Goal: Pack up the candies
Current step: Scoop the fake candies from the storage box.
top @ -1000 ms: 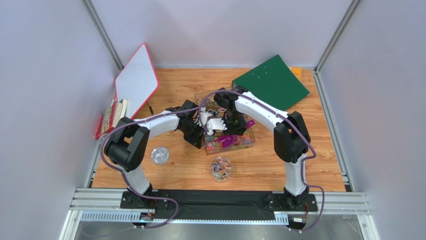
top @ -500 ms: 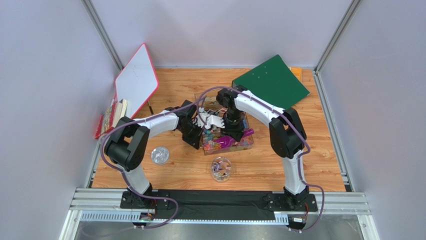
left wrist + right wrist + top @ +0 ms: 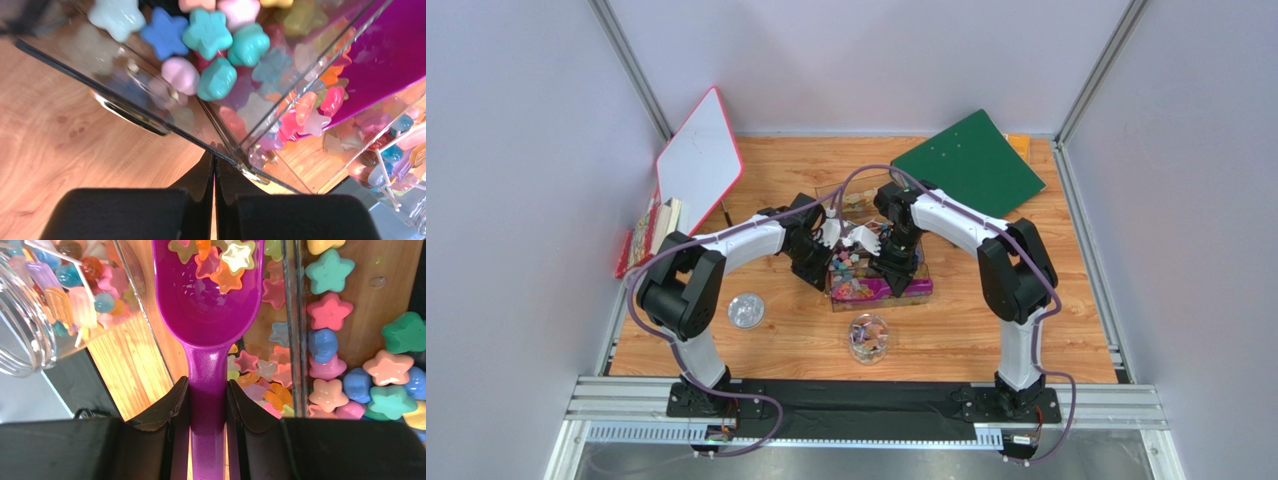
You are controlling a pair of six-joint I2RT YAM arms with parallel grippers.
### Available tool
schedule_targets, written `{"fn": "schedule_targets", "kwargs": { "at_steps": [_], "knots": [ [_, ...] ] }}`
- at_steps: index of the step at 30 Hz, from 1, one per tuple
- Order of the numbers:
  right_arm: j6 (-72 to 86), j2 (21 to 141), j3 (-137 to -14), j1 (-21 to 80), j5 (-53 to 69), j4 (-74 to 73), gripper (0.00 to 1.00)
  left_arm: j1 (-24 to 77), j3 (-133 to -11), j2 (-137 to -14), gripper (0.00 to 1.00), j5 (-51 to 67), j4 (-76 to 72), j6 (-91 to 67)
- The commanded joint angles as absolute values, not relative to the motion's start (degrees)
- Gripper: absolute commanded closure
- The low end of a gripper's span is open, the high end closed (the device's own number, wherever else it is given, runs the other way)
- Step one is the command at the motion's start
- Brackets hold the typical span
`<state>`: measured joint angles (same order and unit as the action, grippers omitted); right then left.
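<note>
you're looking at both arms meeting over the clear box (image 3: 916, 287) of candies (image 3: 850, 270). the right gripper (image 3: 889, 272) holds a purple scoop by its handle inside the box. the left gripper (image 3: 824, 262) sits at its left edge. a glass jar (image 3: 868, 337) stands near the box's front, a round clear lid (image 3: 746, 310) front-left, a green folder (image 3: 971, 163) back-right and a red-edged whiteboard (image 3: 698, 160) back-left.
</note>
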<state>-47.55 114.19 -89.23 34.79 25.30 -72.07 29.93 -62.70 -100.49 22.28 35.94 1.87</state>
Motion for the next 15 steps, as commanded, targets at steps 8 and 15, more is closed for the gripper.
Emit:
{"fn": "schedule_targets", "kwargs": {
  "at_steps": [8,15],
  "knots": [
    [-44.99,102.92,-78.75,35.51,25.93,-55.64,1.00,30.50,-67.76,-99.15,0.44,22.41,41.57,7.47],
    [-51.93,100.02,-76.12,35.51,28.28,-54.32,1.00,30.06,-68.99,-94.40,0.28,20.92,45.52,12.21]
  ]
}}
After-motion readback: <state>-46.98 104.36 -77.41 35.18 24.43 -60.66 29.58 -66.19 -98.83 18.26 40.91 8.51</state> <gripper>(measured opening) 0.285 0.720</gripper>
